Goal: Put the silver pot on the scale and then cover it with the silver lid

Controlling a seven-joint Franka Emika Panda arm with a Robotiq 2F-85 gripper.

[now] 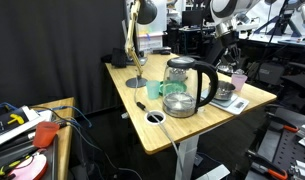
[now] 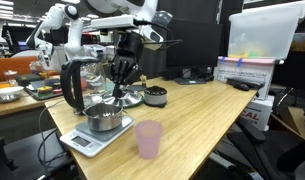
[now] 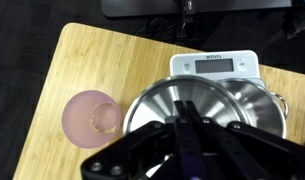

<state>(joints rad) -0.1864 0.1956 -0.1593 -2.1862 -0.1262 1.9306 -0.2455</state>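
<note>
The silver pot (image 3: 264,108) stands on the scale (image 3: 216,64), whose display faces away from me; both also show in an exterior view, pot (image 2: 104,122) on scale (image 2: 84,141). My gripper (image 3: 184,122) is shut on the middle of the silver lid (image 3: 157,100). It holds the lid just above the pot, shifted toward the pink cup (image 3: 92,115). The lid hides part of the pot's opening. In an exterior view the gripper (image 2: 118,92) hangs over the pot. From across the table the pot (image 1: 223,95) is partly behind the kettle.
A tall glass kettle (image 2: 80,85) with a black handle stands close beside the scale. The pink cup (image 2: 149,138) is near the table's front edge. A small dark round container (image 2: 154,96) sits behind. A desk lamp (image 1: 135,40) and pale green cup (image 1: 155,117) are further along.
</note>
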